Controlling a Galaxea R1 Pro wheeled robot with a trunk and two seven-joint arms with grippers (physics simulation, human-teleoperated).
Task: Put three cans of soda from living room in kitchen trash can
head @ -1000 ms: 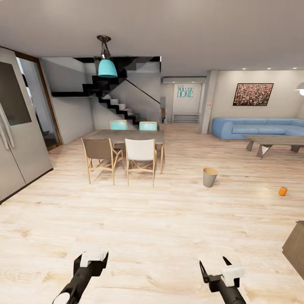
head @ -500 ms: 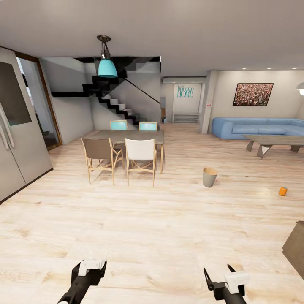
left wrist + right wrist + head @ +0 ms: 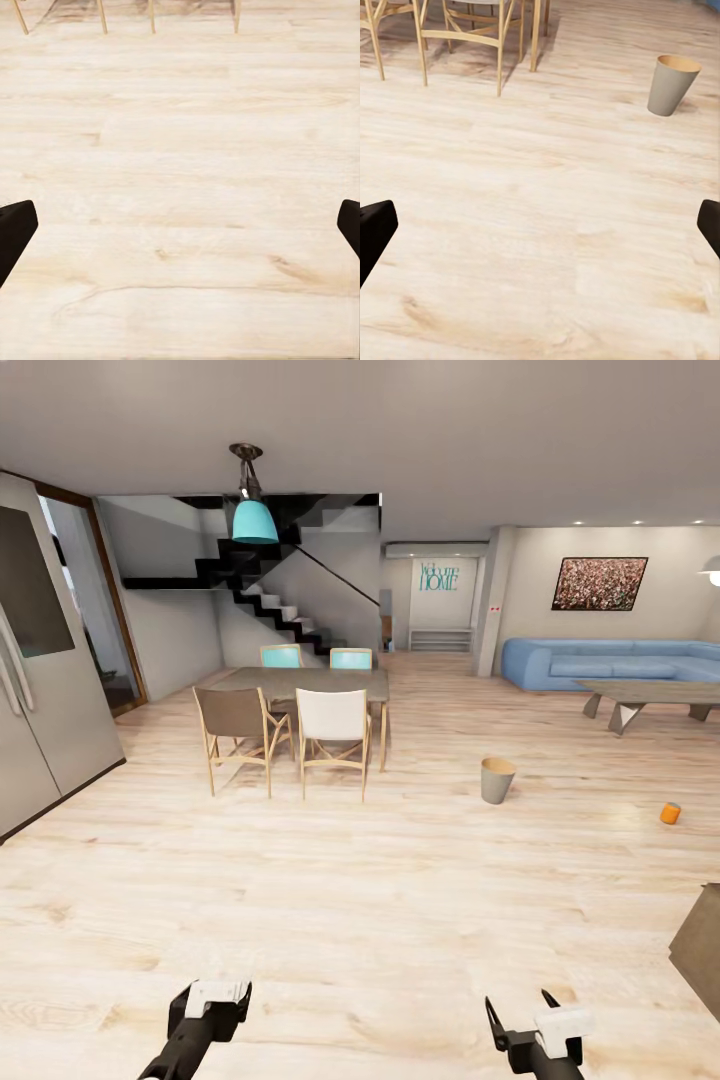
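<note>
The sofa and low table run off the head view's right edge. A brown object there is cut off, unidentifiable.

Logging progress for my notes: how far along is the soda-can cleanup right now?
Nothing looks done: the grey tapered trash can stands on the wood floor, its inside not visible from here. One orange soda can lies on the floor to its right. The left gripper and right gripper are open, holding nothing. All three cans remain.
</note>
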